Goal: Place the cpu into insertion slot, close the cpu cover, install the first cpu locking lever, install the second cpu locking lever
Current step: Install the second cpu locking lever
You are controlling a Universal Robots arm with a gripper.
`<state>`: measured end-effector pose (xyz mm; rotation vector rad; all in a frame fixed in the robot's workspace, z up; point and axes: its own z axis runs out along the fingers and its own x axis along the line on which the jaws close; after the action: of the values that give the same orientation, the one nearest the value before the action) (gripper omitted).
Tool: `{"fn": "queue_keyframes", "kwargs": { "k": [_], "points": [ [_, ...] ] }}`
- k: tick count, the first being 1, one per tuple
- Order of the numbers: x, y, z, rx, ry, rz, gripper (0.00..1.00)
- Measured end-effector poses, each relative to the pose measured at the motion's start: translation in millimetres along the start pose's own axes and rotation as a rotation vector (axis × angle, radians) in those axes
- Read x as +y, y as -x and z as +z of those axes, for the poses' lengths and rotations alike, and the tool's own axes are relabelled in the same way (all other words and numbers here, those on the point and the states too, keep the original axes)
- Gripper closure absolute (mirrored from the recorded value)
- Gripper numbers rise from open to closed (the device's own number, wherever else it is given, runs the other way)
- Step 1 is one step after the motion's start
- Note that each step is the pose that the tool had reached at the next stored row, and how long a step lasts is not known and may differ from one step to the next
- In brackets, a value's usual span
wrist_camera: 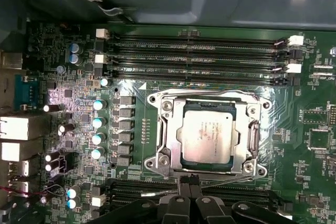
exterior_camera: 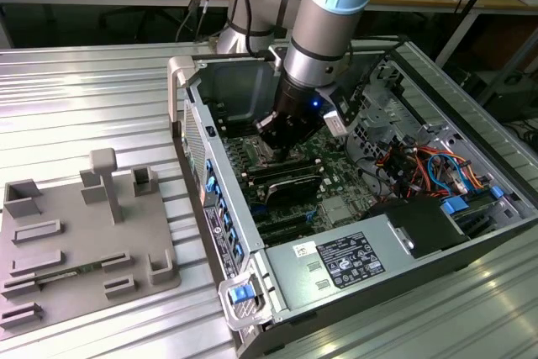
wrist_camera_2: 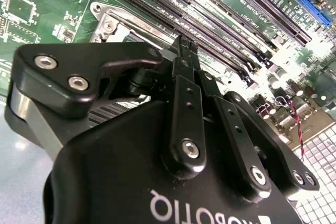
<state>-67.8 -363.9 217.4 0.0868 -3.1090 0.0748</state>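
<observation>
The cpu [wrist_camera: 206, 136] sits in the insertion slot [wrist_camera: 157, 157], with the cpu cover [wrist_camera: 253, 139] lying flat around it. The gripper [wrist_camera: 189, 181] hangs right at the socket's edge, fingers [wrist_camera_2: 182, 61] pressed together, and a thin wire lever [wrist_camera: 231, 181] is just beside the tips.

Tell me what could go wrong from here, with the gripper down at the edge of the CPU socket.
1. The gripper, shut, is at the thin wire locking lever beside the closed cpu cover. The lever could slip off the narrow tips and spring back.
2. Black memory slots flank the gripper closely, so a sideways slip might scrape them.
3. The cpu lies under the cover, so uneven pressure there might stress it.
</observation>
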Motion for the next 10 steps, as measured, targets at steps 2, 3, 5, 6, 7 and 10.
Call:
{"fn": "queue_keyframes", "kwargs": {
  "k": [2,3,5,6,7,10],
  "points": [
    [0.1,-1.6,0.7,0.0,0.0,0.0,0.89],
    [0.2,-2.2,0.9,0.0,0.0001,0.0,0.89],
    [0.5,-4.9,2.5,0.0,0.0002,0.0,0.89],
    [0.5,-5.9,3.3,0.0,0.0,0.0,0.89],
    [0.6,-6.8,3.7,0.0,0.0,0.0,0.89],
    [0.9,-10.3,5.2,0.0,0.0001,0.0,0.89]
  ]
}}
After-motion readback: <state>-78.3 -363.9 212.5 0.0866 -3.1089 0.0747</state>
